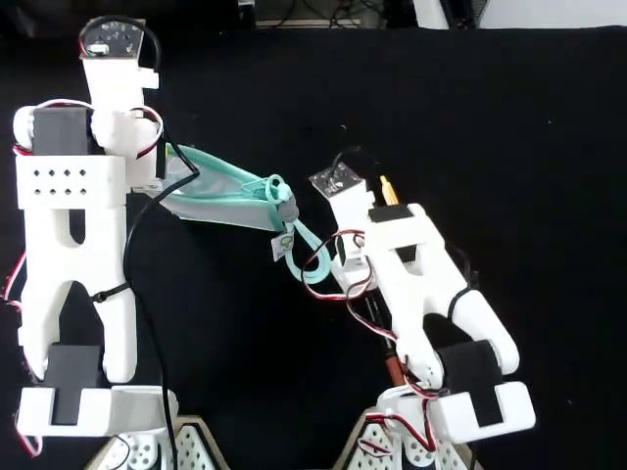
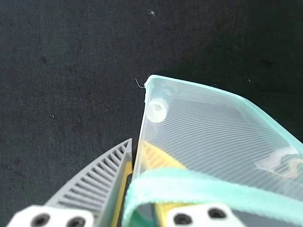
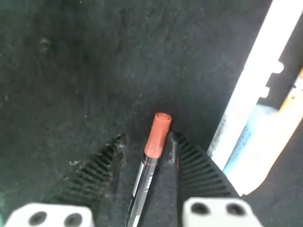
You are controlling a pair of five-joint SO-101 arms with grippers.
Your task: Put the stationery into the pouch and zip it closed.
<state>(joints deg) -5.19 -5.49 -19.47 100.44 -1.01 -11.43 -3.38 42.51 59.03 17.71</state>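
Observation:
The clear pouch (image 1: pixel 220 196) with teal trim hangs above the black table, and its teal strap (image 1: pixel 315 262) dangles from the zipper end. My left gripper (image 1: pixel 160 186) is shut on the pouch's other end. In the left wrist view the pouch wall (image 2: pixel 213 137) sits between the fingers of that gripper (image 2: pixel 130 158), with the yellow (image 2: pixel 156 158) of one finger showing through. A pen with a red-brown cap (image 3: pixel 158 130) lies between the fingers of my right gripper (image 3: pixel 144 139), close to one finger and apart from the other, so the gripper is open. The pen's end (image 1: pixel 391 368) shows under the right arm.
A yellow-tipped item (image 1: pixel 389 186) pokes out from behind the right arm's upper part. A long white piece (image 3: pixel 248 104) with pale blue and orange bits beside it lies close to the right gripper. Black cloth (image 1: pixel 529 147) covers the table at the far right.

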